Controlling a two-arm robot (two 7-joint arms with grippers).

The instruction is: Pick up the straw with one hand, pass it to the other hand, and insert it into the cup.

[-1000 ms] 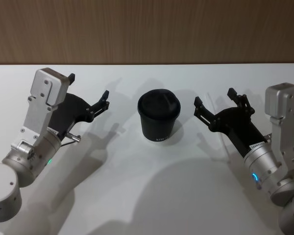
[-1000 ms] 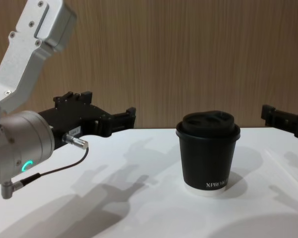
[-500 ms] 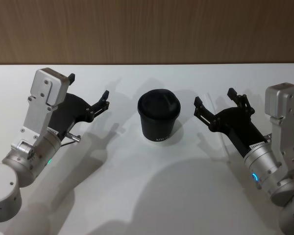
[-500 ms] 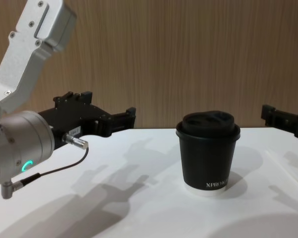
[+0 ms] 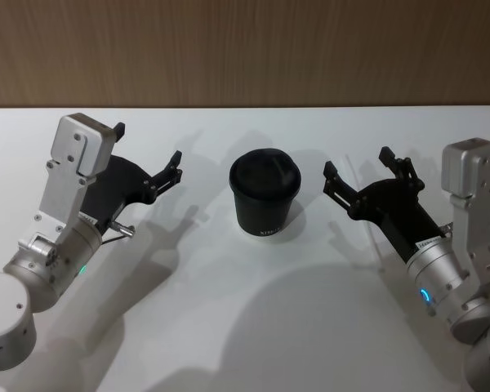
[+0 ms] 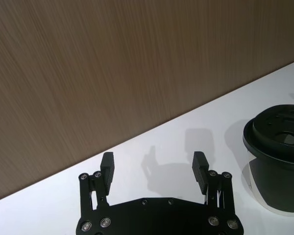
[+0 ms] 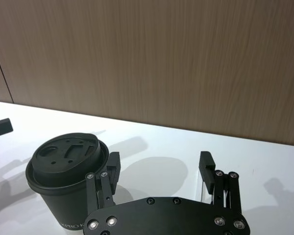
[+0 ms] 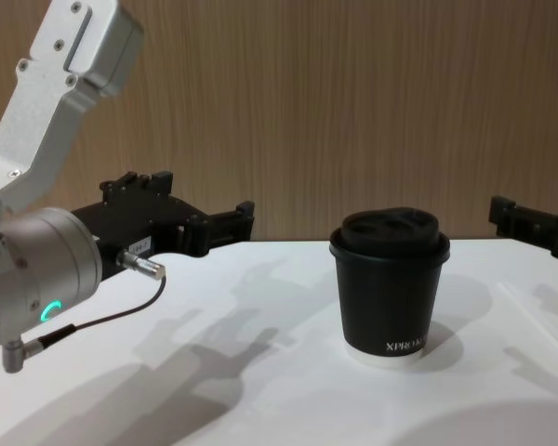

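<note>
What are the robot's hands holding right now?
Nothing. The left gripper and the right gripper are both open with nothing between their fingers. They sit on either side of the cup without touching it.

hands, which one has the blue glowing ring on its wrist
The right hand, to the right of the cup: a blue ring glows on its wrist, while the left hand has a green ring.
</note>
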